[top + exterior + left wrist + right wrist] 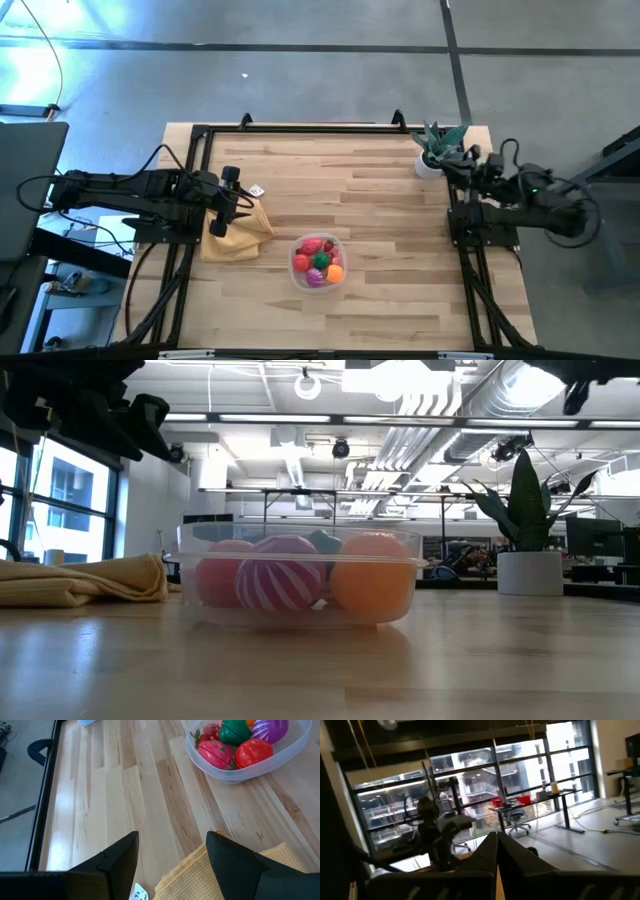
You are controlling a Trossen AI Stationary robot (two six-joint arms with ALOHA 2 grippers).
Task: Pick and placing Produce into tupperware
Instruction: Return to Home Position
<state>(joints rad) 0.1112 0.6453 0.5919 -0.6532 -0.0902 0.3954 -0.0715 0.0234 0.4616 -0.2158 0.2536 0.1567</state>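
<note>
The clear tupperware [297, 275] stands on the wooden table near its front middle. In it lies the produce [319, 262]: a red piece [254, 751], a pink-red piece [216, 753], a green one [233, 732], a purple striped one [280, 582] and an orange one [372, 576]. My left gripper [172, 837] hangs open over the table's left side, above the edge of a mustard-yellow cloth [236, 240], with nothing between its fingers. My right gripper [496, 836] is shut and empty, drawn back at the table's right edge [466, 166], and points out at the room.
A spiky green plant in a white pot [438, 148] stands at the far right corner, close to my right arm. The yellow cloth [200, 875] lies left of the tupperware [235, 774], with a small white tag [257, 190] beside it. Bare wood shows in the middle and far part.
</note>
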